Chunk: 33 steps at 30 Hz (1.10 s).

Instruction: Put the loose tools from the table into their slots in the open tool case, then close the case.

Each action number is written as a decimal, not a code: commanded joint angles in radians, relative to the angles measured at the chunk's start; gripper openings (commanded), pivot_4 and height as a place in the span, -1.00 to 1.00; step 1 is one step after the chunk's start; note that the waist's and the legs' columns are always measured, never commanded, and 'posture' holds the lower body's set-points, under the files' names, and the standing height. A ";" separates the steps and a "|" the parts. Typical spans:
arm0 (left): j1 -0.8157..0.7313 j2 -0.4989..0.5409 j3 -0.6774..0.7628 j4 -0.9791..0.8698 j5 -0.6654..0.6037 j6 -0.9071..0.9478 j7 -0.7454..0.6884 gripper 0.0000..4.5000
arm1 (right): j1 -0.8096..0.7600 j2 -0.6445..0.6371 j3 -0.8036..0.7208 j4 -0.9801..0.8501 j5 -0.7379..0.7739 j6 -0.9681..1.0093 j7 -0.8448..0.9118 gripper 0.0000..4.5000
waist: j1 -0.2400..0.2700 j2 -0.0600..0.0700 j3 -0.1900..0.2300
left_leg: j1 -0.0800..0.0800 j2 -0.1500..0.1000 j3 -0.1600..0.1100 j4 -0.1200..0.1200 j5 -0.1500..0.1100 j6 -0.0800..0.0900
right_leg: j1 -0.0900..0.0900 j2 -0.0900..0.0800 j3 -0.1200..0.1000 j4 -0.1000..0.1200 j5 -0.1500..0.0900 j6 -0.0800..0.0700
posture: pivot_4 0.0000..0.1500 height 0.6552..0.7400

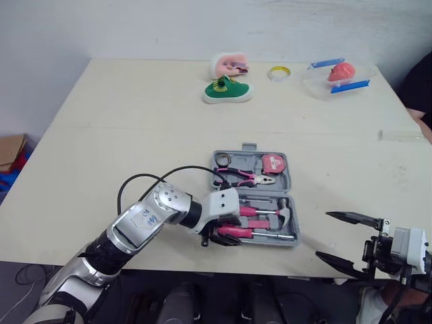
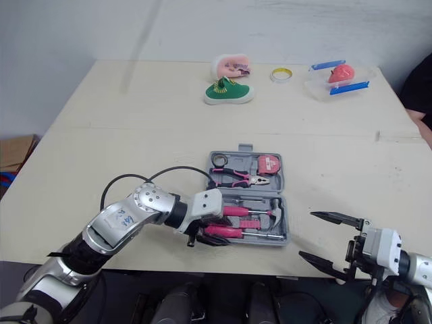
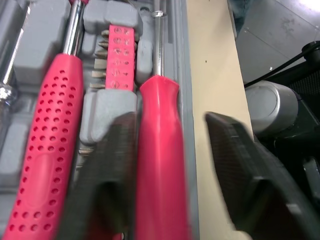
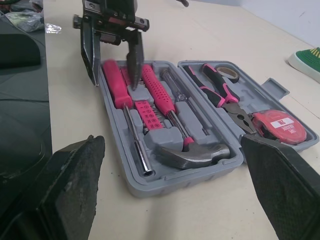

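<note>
red screwdriver point(image 3: 160, 150) lies in slot along near wall of tool case point(image 4: 150, 186), case open by front edge of counter point(image 1: 135, 135). my left jaws point(image 3: 170, 120) parted astride handle, outer finger clear of it, likely seating it. my right jaws point(image 1: 324, 235) spread wide, parked beside case to leave room.

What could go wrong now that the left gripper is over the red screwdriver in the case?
1. The left gripper is open astride the red screwdriver, one finger outside the tool case's near wall; lifting could catch that wall and drag the case.
2. The case lies near the table's front edge, so a drag might slide it off.
3. I cannot tell if the screwdriver is fully seated; if not, the case may not shut.
</note>
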 commanded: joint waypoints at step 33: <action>0.198 -0.187 0.143 0.346 0.046 -0.731 -0.148 -0.99 | 0.020 -0.004 -0.032 -0.052 -0.005 0.025 -0.080 1.00 | 0.000 0.000 0.000 | 0.004 0.000 -0.002 0.001 -0.002 0.002 | 0.007 -0.001 -0.003 -0.002 0.000 0.001 | 1.00 1.00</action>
